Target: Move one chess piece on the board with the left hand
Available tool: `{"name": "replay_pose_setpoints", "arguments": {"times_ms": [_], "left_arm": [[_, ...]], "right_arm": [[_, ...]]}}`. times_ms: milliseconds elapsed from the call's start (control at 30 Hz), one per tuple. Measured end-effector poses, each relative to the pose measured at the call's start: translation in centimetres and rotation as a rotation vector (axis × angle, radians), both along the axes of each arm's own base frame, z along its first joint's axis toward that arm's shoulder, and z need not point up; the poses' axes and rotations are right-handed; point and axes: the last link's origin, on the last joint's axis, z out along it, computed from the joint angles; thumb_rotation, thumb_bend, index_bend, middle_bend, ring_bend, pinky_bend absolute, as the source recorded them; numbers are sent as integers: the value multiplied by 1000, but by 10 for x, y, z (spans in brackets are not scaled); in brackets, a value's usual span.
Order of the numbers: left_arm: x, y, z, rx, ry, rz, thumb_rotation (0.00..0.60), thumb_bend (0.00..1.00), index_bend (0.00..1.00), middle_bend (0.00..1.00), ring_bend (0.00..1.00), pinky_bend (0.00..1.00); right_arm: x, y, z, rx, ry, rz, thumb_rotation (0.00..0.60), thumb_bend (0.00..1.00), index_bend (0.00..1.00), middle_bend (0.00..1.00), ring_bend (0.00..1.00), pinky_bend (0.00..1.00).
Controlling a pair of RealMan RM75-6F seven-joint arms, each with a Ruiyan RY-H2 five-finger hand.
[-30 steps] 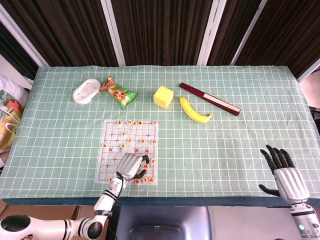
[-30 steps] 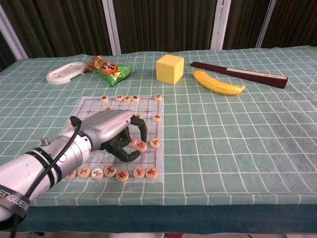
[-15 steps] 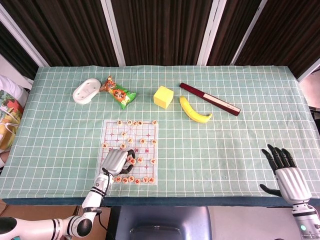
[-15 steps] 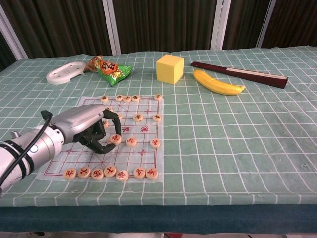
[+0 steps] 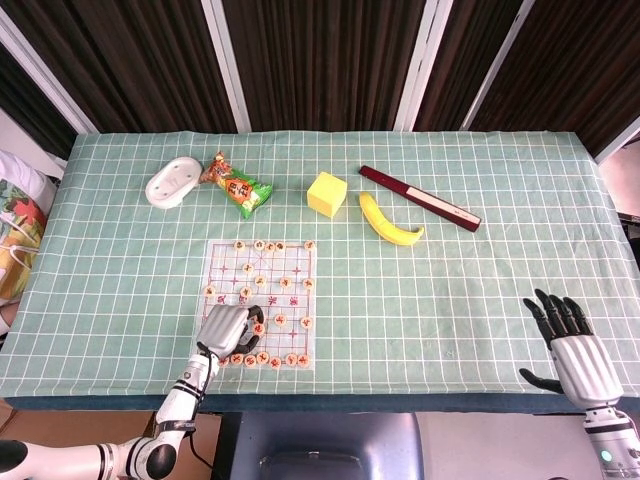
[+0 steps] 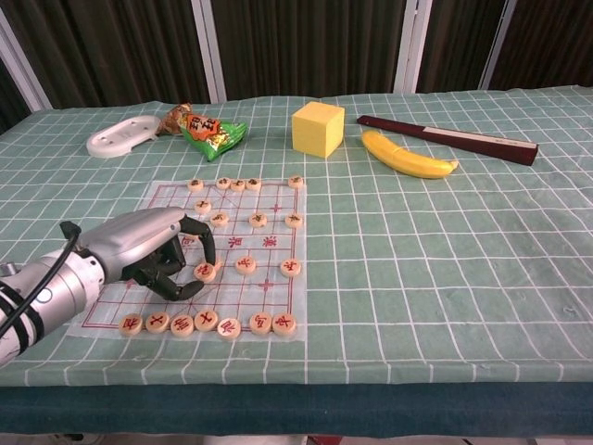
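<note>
A translucent chess board (image 5: 228, 262) (image 6: 165, 197) with round wooden pieces lies near the table's front edge, left of centre. My left hand (image 5: 228, 325) (image 6: 148, 248) rests on the board's left half, fingers curled. One chess piece (image 6: 205, 272) (image 5: 258, 327) sits on the board between the curled finger and the thumb, pinched there. A row of pieces (image 6: 206, 322) lines the board's near edge, just in front of the hand. My right hand (image 5: 570, 345) is at the front right edge of the table, fingers spread, holding nothing; the chest view does not show it.
At the back of the green checked cloth are a white dish (image 5: 173, 182), a snack bag (image 5: 236, 186), a yellow cube (image 5: 326, 193), a banana (image 5: 388, 222) and a dark red stick-shaped box (image 5: 418, 197). Other pieces (image 6: 290, 268) stand right of the left hand.
My left hand has drawn back to the left across the board, and the piece at its fingertips has moved left with it. The right hand has stayed put.
</note>
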Motion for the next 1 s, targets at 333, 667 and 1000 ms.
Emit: {"name": "replay_pose_setpoints", "arguments": {"times_ms": [333,667,1000], "left_arm": [[-3,-3,-1,-6,-2,2,600,347,595,1000,1000,1000],[-1,-1,-4,-11,-1,-5,600,350,569,1000,1000,1000],[-6,0,-1,-12,5,3,600,349,579,1000,1000,1000]], "right_arm": [[0,0,-2,8,6,-4,600,194,0,0,0,0],[0,1,-1,7,1,-4,600,194,0,0,0,0],[1,1,-1,9,0,-1,600,194,0,0,0,0]]}}
